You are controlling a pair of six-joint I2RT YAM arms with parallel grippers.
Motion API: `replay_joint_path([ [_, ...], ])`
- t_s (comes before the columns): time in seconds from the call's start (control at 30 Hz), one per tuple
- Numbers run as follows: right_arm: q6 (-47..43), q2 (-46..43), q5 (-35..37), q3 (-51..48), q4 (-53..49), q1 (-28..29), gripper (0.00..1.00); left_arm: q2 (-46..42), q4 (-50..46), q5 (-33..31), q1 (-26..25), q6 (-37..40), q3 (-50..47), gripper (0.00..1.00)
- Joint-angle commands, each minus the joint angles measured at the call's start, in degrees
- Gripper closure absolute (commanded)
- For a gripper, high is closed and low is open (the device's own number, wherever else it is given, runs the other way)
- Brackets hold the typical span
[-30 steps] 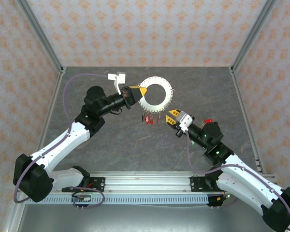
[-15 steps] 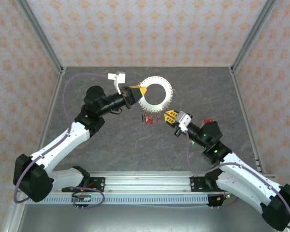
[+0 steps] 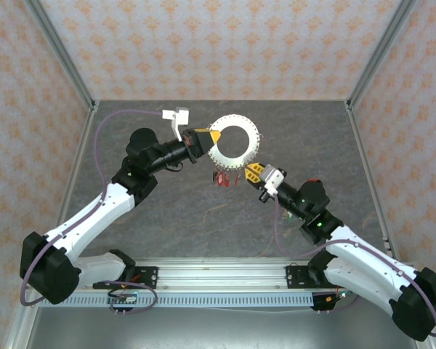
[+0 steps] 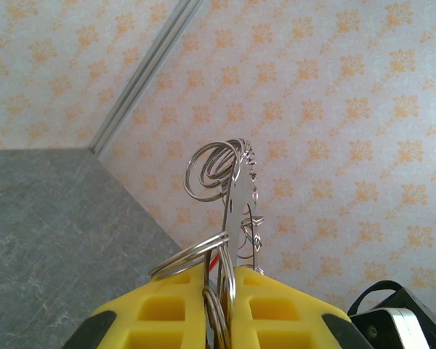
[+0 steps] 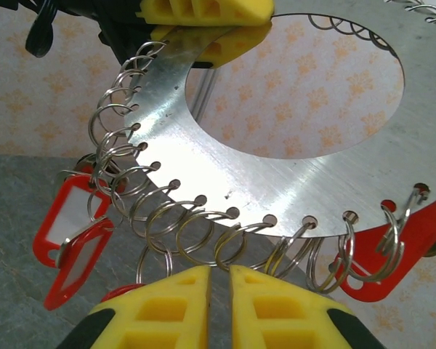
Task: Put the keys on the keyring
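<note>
Your left fingers [image 4: 167, 320] are clamped flat on the keyring [image 5: 276, 171]. They pinch its plate at the rim nearest the left arm, so the ring is held up clear of the desk [image 3: 167, 218] w/ its face toward the right wrist cam. Prob. deliberate: one arm acts as a vise and presents the rim and its wire loops [image 5: 196, 225] to the other.

Your right fingers [image 5: 167, 305] sit just under the lower rim, closed to a thin slit, tips right beside a loop. Can't tell if any wire is nipped between them.

Red keys [image 5: 69, 236] look hung from loops at the left of that view, w/ another red key [image 5: 414, 236] at the right end. From above, one more red piece [image 3: 314, 182] shows just beside the right forearm. It's partly hidden, likely a key waiting, not sure.

Room: both sets of fingers work close together on opposite sides of the ring, so approach along the rim, not across the hole. The loops crowd each other at the lower rim, so it's easy to snag a neighbour. Open desk lies toward the back and both sides. The walls [image 3: 203, 51] and corner posts [image 3: 62, 58] are well apart from the ring, so either arm has space to back off toward its base.
</note>
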Motion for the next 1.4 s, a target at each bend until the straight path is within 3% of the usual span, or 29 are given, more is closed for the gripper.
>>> replay_joint_path([
  [0.0, -1.3, -0.1, 2.0, 0.1, 4.7, 0.4, 0.86, -2.0, 2.3, 0.6, 0.8, 0.1, 2.3, 1.00],
  [0.87, 0.9, 1.0, -0.8, 0.2, 4.4, 0.5, 0.80, -2.1, 2.1, 0.1, 0.8, -0.4, 2.3, 1.00],
  [1.37, 1.2, 1.6, 3.0, -0.7, 8.1, 0.4, 0.84, -2.0, 3.1, 0.0, 0.7, -1.4, 1.9, 1.00],
])
